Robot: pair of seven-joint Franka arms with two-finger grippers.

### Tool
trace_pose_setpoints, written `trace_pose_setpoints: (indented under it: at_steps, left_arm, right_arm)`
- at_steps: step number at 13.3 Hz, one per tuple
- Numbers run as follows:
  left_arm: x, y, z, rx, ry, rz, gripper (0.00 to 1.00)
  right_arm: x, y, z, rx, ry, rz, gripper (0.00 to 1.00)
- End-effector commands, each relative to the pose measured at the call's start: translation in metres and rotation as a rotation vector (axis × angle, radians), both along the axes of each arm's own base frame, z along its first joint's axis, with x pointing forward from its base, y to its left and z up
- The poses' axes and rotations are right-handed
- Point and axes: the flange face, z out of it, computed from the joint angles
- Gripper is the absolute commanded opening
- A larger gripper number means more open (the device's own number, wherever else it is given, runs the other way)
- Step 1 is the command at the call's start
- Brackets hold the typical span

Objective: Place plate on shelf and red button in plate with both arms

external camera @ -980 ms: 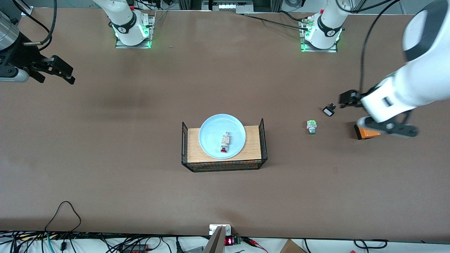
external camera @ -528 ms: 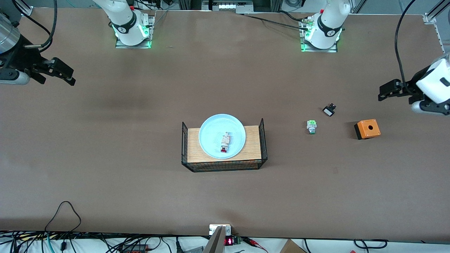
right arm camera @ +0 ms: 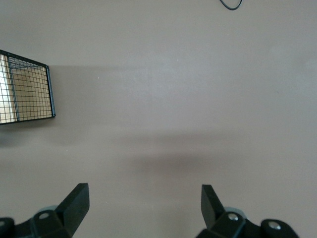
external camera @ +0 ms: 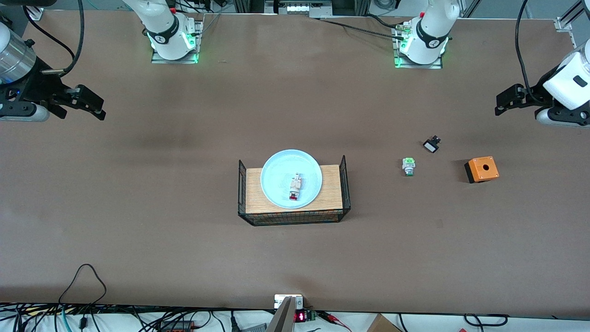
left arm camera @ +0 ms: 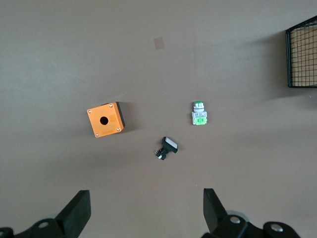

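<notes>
The bench [external camera: 184, 230] is plain matte brown. The plate [external camera: 276, 166] is pale blue; the button [external camera: 295, 186] on it has a red cap and a whitish body. The basket [external camera: 295, 218] is black wire mesh over a light wood-grain floor. Another button [external camera: 408, 166] is green-capped, a small switch [external camera: 431, 145] black and white, a box [external camera: 481, 169] orange with black sides.

The wire basket [left arm camera: 303, 52] is cut off by the frame edge in both wrist views, and only the plate's pale edge shows through the mesh in the right one. In the front view both arms run out of frame at the counter's ends. The black-and-white switch [external camera: 431, 145] is too small to read.
</notes>
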Motion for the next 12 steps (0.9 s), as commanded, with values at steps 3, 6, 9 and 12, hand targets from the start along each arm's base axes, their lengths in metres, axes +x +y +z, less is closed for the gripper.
trace_pose_setpoints:
  at_steps: [3, 6, 9, 12]
  left_arm:
    - [-0.010, 0.017, -0.002, 0.014, -0.016, 0.011, 1.00]
    - [-0.010, 0.019, -0.002, 0.017, -0.014, 0.014, 1.00]
    - [-0.007, 0.013, -0.001, 0.018, -0.011, 0.005, 1.00]
    - [-0.004, 0.009, -0.002, 0.017, -0.008, -0.003, 1.00]
  right_arm:
    - [0.001, -0.005, 0.004, -0.002, 0.015, -0.013, 1.00]
    - [-0.002, -0.001, 0.006, -0.002, 0.018, -0.007, 1.00]
    - [-0.004, -0.003, 0.008, -0.003, 0.023, -0.001, 1.00]
    - [-0.003, -0.005, 0.015, -0.009, 0.010, 0.015, 1.00]
